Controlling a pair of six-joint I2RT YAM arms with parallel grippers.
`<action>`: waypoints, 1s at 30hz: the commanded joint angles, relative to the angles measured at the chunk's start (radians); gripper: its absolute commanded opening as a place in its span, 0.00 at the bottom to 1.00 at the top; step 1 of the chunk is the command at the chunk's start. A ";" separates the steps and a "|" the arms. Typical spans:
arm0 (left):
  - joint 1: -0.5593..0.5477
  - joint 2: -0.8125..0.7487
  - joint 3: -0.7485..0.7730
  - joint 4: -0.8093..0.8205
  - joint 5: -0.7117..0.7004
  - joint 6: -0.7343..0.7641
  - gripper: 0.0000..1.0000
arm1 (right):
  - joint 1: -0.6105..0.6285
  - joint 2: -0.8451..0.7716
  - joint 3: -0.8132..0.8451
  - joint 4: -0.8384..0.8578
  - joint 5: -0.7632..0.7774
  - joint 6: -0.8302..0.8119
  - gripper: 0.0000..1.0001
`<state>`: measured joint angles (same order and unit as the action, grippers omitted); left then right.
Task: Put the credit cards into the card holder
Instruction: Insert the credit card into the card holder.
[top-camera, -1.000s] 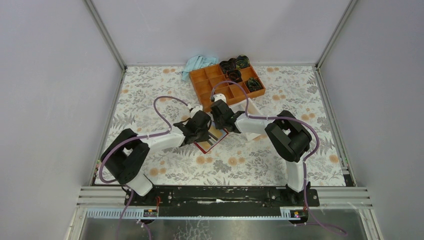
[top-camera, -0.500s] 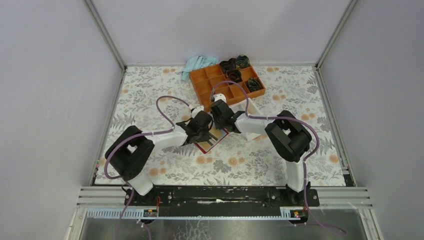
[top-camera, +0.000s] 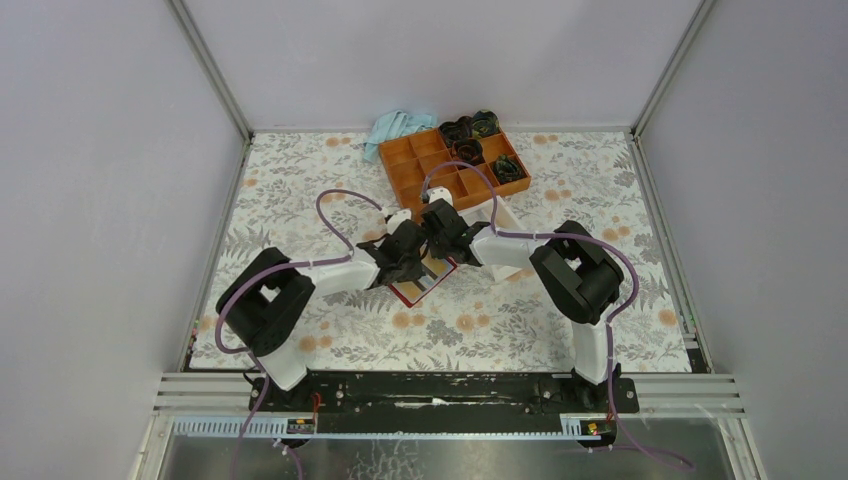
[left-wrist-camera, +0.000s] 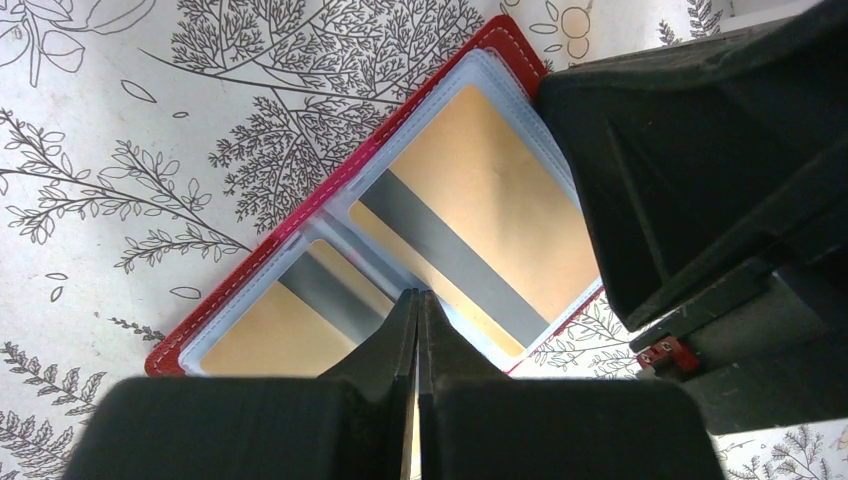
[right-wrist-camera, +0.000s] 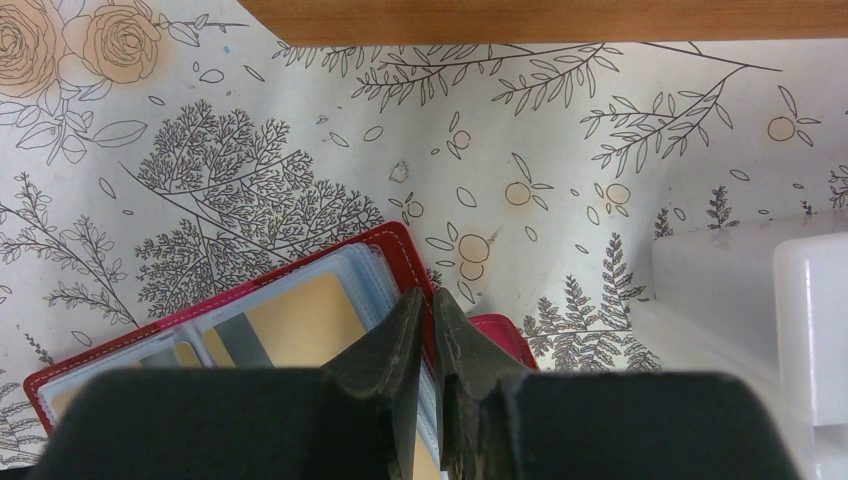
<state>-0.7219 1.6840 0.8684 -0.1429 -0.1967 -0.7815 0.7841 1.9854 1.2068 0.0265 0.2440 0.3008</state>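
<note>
Centrally on the floral worktop (top-camera: 300, 180) lies the card holder (top-camera: 415, 290), spread open, with both arms meeting over it. Two tan-gold credit cards (left-wrist-camera: 480, 200) with grey stripes sit in its clear sleeves, side by side. The left end effector (left-wrist-camera: 417, 300) is clenched, its fingertips pressed together with nothing between them, right above the sleeves between the two cards. The right end effector (right-wrist-camera: 428, 300) is pinched on the holder's red edge and sleeve ends. An orange compartment tray (top-camera: 420, 165) stands farther back, a light blue cloth (top-camera: 395, 127) behind it, and a whitish box (right-wrist-camera: 720, 280) sits just beside the holder.
</note>
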 joint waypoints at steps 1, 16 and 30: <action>-0.013 0.011 0.022 0.059 -0.043 0.005 0.00 | 0.003 0.054 -0.021 -0.023 -0.065 0.024 0.15; -0.017 0.011 0.035 0.042 -0.075 0.001 0.00 | 0.007 0.047 -0.024 -0.025 -0.050 0.025 0.16; -0.016 -0.007 -0.048 0.074 -0.131 -0.023 0.02 | 0.027 0.027 -0.050 -0.027 -0.066 0.069 0.17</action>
<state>-0.7334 1.6726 0.8471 -0.1257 -0.2752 -0.7933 0.7849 1.9831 1.2003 0.0330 0.2443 0.3202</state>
